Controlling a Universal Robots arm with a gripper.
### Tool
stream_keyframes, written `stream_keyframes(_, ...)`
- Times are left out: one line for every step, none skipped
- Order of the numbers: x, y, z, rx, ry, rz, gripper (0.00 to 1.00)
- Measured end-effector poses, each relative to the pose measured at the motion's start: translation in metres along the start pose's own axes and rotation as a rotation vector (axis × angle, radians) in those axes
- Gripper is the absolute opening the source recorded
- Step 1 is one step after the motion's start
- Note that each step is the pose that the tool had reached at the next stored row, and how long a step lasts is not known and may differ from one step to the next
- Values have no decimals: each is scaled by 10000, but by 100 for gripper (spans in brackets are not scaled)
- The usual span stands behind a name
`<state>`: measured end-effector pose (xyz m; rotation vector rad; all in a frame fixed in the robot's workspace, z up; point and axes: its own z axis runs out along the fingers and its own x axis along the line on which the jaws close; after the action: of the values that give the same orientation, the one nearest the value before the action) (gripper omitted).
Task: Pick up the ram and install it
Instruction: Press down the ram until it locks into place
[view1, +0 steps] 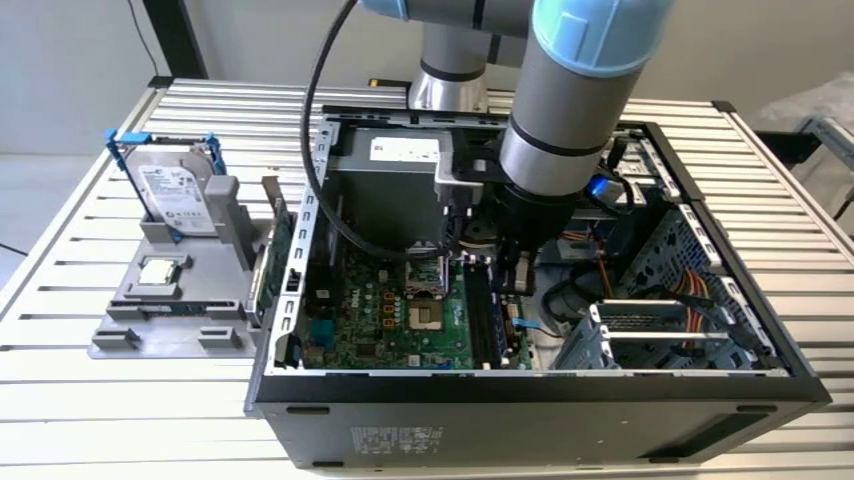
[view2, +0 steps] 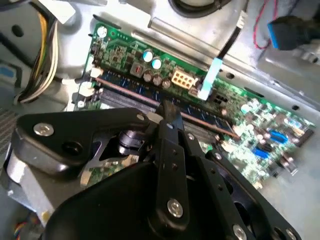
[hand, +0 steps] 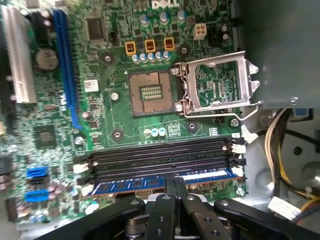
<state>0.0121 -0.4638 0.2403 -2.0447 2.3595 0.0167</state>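
Ram (hand: 160, 183) stands in slot nearest pincer (hand: 175, 186); pincer closed on its top edge; seating unconfirmed.

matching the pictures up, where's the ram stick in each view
Exterior view: ram stands edge-on under the arm, beside the motherboard's edge toward the exterior view's right.
First wrist view: ram, blue, in the slot nearest the gripper.
Second wrist view: ram runs diagonally behind the gripper.
Shared landmark: the gripper.

Thin blue ram (hand: 150, 183) (view2: 165, 107) — on edge, lengthwise in the motherboard's outermost black slot.
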Motion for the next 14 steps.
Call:
stream_keyframes(-1,0,-46,-1,2,-1,0)
stream_keyframes(-2,0,-92,0,0,0,0)
stream_keyframes(-2,-1,-136,0,3,-1,0)
stream_keyframes(-3,-1,-182,0,1,-1,0)
stream_keyframes(-4,-1,-224,-1,3,-1,0)
stream_keyframes(-5,-1,-264,0,2,-1,0)
stream_keyframes(-6,-2,-296,0,1,-1,0)
stream_keyframes(-6,-2,-324,0,3,-1,0)
stream_keyframes(-7,-2,-341,0,2,-1,0)
stream_keyframes(-7,-2,-352,0,2,-1,0)
stream_keyframes(-7,-2,-360,0,2,-1,0)
stream_keyframes(-7,-2,-364,0,1,-1,0)
stream_keyframes(-8,-2,-365,0,-2,-1,0)
stream_keyframes(-8,-2,-365,0,-2,-1,0)
